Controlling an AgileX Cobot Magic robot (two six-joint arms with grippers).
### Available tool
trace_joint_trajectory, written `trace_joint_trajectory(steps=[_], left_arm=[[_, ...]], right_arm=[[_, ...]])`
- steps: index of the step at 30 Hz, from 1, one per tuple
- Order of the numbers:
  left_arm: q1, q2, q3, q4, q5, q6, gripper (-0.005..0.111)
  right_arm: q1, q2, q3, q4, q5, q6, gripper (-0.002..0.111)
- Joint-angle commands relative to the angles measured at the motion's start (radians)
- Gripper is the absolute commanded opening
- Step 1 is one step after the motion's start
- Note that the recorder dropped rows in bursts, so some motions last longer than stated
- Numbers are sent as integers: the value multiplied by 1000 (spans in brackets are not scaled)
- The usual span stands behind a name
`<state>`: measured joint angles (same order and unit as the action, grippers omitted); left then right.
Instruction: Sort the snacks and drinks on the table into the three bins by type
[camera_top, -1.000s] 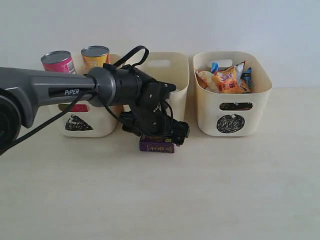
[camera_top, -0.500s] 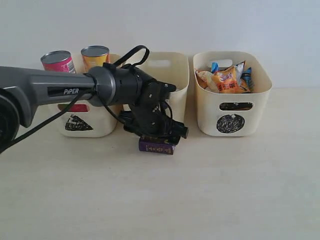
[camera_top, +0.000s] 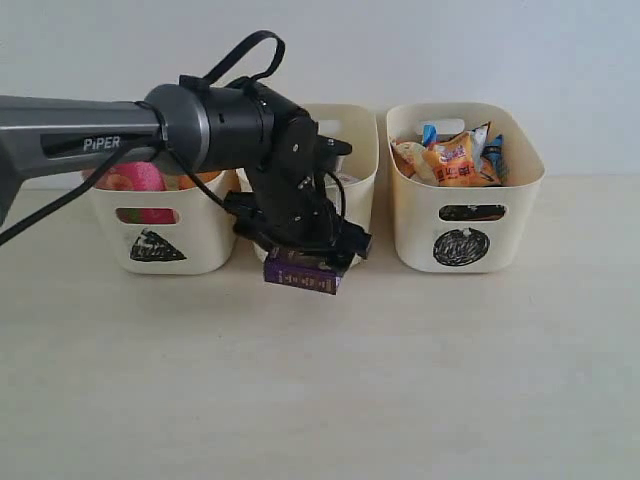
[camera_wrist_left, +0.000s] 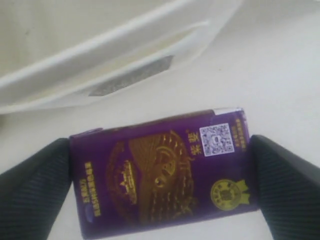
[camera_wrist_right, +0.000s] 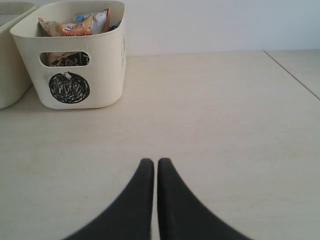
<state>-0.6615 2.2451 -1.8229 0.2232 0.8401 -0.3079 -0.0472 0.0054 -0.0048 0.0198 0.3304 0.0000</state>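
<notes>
Purple carton (camera_wrist_left: 150, 172) in left tool (camera_wrist_left: 160, 186), wrist view shows QR code (camera_wrist_left: 217, 139)

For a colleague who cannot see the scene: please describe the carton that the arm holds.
Find the middle cream bin of three. In front of it, the left arm's fingers grip a small carton. It alone is dark purple with gold print.

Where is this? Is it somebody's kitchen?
Probably not. It looks like a robot test bench. A grey robot arm reaches over a plain pale table, and the triangle bin and circle bin carry scribbled marks.
</notes>
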Motion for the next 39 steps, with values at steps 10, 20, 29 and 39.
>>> trace_joint_trajectory(steps=[10,20,29,39], left_arm=[[-47,-252,-2,34,-135,82,4],[15,-196,-36,244,-407,-33,4],[121,-84,-74,238,-440,-59,6],[129,-49,-74,199,-439,-59,91]], right_arm=[[-1,-5,5,2,-5,0,0],[-1,-5,5,2,-5,0,0],[-1,-5,5,2,-5,0,0],[-1,-5,5,0,-5,0,0]])
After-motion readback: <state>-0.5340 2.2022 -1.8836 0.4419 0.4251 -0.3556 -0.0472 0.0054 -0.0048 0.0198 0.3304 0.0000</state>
